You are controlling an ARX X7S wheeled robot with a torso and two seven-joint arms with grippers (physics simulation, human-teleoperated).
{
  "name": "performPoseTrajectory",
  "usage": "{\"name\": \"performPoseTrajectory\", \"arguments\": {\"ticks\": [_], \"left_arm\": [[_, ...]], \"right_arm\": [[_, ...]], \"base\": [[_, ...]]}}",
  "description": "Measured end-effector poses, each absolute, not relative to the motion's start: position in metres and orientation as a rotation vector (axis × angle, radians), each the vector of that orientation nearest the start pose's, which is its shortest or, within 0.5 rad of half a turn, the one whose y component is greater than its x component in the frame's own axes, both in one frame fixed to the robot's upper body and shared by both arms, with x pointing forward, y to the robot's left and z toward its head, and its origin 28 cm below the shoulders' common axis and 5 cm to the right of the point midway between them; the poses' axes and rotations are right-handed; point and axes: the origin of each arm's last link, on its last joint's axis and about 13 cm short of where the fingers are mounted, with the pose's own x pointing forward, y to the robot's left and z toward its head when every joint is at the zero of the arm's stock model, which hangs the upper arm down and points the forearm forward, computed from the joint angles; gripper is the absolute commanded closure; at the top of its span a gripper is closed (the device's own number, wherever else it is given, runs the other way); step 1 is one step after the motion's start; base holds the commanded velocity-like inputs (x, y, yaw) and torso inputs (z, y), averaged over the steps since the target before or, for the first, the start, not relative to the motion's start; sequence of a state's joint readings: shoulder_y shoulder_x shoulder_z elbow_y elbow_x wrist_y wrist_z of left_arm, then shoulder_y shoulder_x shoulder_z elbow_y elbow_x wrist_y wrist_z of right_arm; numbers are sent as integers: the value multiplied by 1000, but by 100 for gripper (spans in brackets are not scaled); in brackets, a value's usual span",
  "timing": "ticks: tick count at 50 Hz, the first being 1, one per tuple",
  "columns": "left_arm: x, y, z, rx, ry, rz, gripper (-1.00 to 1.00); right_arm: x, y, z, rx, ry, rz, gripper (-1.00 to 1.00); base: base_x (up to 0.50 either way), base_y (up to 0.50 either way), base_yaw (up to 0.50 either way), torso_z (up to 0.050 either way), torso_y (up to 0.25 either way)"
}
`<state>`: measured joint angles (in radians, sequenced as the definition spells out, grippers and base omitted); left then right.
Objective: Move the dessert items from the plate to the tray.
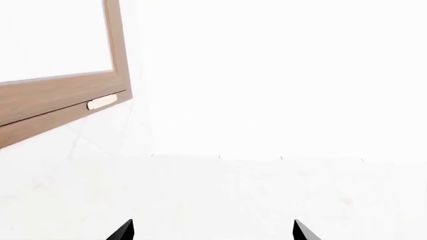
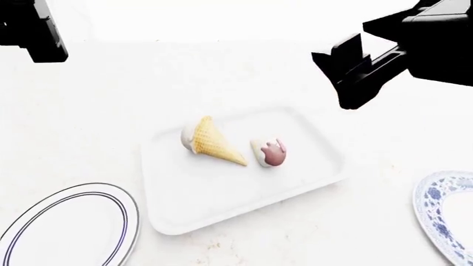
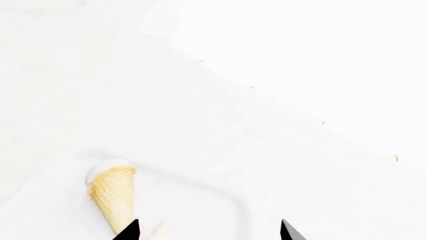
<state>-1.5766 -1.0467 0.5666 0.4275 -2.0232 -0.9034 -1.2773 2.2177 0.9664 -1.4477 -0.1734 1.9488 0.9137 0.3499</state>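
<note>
The waffle cone (image 2: 212,142) lies on its side mid-frame on the white tray (image 2: 221,205), with the sauce-topped scoop (image 2: 269,152) just beside it to the right. The right gripper (image 3: 208,231) hangs at upper right with its jaws parted, holding nothing. The left gripper (image 1: 213,231) at upper left is likewise spread. A blue-rimmed plate (image 2: 118,221) sits lower left, a blue-patterned plate (image 2: 432,213) lower right.

Waffle cone (image 2: 215,143) and sauced scoop (image 2: 269,152) lie on white tray (image 2: 221,199)
</note>
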Motion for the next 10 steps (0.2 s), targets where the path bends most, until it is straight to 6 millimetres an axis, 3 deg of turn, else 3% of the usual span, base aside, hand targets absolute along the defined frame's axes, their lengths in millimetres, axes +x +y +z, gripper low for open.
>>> {"name": "performPoseTrajectory", "arguments": {"ticks": [4, 10], "left_arm": [[185, 269, 373, 49, -72, 146, -100], [186, 269, 371, 46, -71, 142, -100]], "right_arm": [[216, -164, 396, -299, 204, 468, -100], [208, -172, 394, -264, 180, 433, -100]], "base": [[0, 0, 0, -7, 79], [0, 0, 0, 0, 3]]}}
